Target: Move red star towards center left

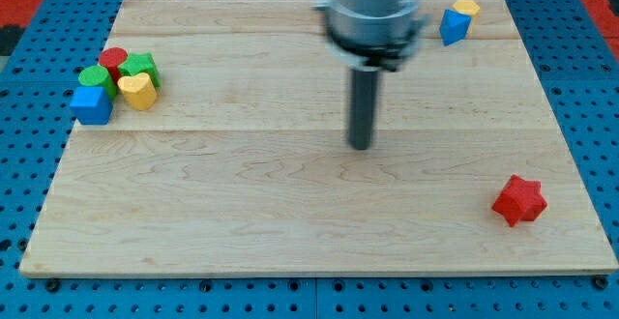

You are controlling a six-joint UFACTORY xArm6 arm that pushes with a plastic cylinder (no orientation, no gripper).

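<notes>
Our arm's upper body is cut off by the view's top, and its grey housing is blurred, hiding part of the far edge of the wooden counter (pixel 242 184). We carry no claw, so nothing spreads or pinches here: the arm ends in a dark rod, and my tip (pixel 360 146) is moving over bare wood near the counter's middle, touching no block.

The red star (pixel 519 200) lies well apart from my tip, toward the view's bottom right, near the counter's right edge and alone there.

At the view's left edge a tight cluster overlaps, so outlines are hard to separate: a red cylinder (pixel 113 59) at the back, a green cylinder (pixel 94 75) and a green block (pixel 141 66) of unclear shape beside it, a yellow heart (pixel 137 90) in front, and a blue cube (pixel 92 104) hanging partly over the counter's rim.

At the view's top right, a blue block (pixel 454 25) and a yellow block (pixel 466 9) touch each other; their shapes are too small to make out.

We can read no writing or labels anywhere.
</notes>
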